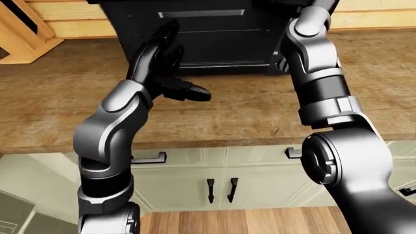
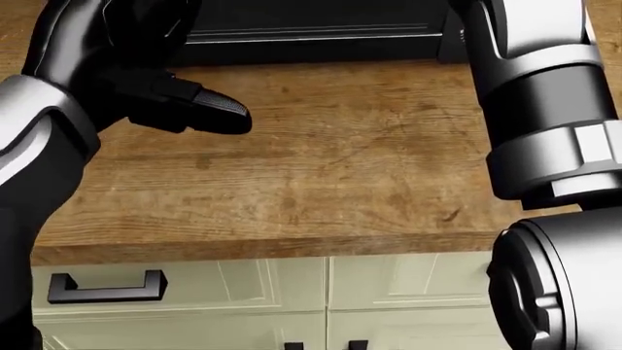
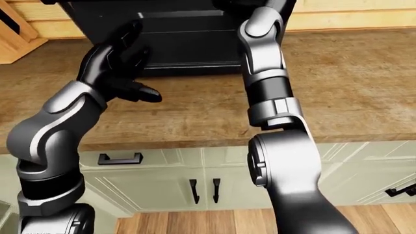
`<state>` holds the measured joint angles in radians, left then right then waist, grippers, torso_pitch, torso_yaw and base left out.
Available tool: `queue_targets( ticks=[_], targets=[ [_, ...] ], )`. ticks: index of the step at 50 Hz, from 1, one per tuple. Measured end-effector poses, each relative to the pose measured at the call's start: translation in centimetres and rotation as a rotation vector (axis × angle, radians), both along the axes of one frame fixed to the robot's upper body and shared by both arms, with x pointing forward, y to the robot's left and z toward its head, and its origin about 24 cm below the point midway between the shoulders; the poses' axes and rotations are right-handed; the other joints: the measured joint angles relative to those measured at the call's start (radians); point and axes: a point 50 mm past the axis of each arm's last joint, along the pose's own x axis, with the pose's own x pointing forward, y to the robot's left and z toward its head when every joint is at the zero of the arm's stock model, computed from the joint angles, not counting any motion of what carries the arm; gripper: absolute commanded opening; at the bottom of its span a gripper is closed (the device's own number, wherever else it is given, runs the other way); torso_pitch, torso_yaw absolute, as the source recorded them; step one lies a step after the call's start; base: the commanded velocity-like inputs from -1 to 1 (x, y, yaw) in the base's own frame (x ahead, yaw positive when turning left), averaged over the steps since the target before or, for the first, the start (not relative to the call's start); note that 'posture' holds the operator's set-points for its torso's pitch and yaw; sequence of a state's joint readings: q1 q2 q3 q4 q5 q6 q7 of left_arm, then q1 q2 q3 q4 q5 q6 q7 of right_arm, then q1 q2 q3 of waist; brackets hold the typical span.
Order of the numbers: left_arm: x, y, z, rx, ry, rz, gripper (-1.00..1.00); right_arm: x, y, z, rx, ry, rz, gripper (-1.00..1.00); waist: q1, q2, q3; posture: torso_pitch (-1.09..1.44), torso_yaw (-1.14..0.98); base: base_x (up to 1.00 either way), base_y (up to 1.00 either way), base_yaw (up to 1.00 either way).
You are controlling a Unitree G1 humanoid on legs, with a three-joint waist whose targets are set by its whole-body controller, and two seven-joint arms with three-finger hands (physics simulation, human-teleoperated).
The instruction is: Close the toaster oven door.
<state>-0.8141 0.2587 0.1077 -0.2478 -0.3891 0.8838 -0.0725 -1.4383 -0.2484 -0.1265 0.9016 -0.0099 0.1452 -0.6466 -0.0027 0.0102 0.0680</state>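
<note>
The black toaster oven (image 1: 221, 39) stands at the top of the wooden counter (image 1: 247, 112); its door face with a pale handle bar (image 1: 201, 13) looks close to upright. My left hand (image 1: 182, 61) is raised before the door's left half, open, fingers spread upward and thumb (image 2: 219, 113) pointing right, holding nothing. Whether it touches the door I cannot tell. My right arm (image 1: 318, 83) reaches up along the oven's right side. The right hand (image 3: 253, 5) is cut off by the top edge of the right-eye view, so its fingers do not show.
A wooden knife block (image 1: 19, 34) stands at the counter's top left. Below the counter edge are cream cabinet fronts (image 1: 188, 175) with black handles (image 2: 102, 288), and wooden floor (image 1: 247, 222) at the bottom.
</note>
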Motion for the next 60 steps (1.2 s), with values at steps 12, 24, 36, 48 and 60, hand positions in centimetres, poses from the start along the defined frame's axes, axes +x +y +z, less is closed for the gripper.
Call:
queue_targets(
  ticks=[12,24,36,48,60],
  targets=[
    [1.0,-1.3,0.3,0.029,0.004,-0.073,1.0,0.1,0.0,0.1,0.008,0.007,-0.01,1.0,0.003,-0.005,0.004,0.0,0.0,0.0,0.0,0.0],
    [2.5,-1.9,1.5,0.046,-0.019,-0.108,1.0,-0.1,-0.3,0.1,0.009,0.001,-0.056,1.0,0.013,-0.012,0.005,0.0,0.0,0.0,0.0,0.0],
    [4.5,-2.7,1.8,0.068,-0.004,-0.139,1.0,-0.1,-0.4,-0.2,-0.018,-0.001,-0.103,1.0,0.021,-0.027,-0.001,0.0,0.0,0.0,0.0,0.0],
    [5.9,-3.1,2.3,0.084,0.002,-0.141,1.0,-0.3,-0.3,0.3,-0.021,-0.023,-0.105,1.0,0.02,-0.034,-0.005,0.0,0.0,0.0,0.0,0.0],
    [6.3,-2.9,3.9,0.079,-0.042,-0.118,1.0,-0.5,-1.6,0.4,-0.008,-0.029,-0.17,1.0,0.021,-0.036,-0.009,0.0,0.0,0.0,0.0,0.0]
  ],
)
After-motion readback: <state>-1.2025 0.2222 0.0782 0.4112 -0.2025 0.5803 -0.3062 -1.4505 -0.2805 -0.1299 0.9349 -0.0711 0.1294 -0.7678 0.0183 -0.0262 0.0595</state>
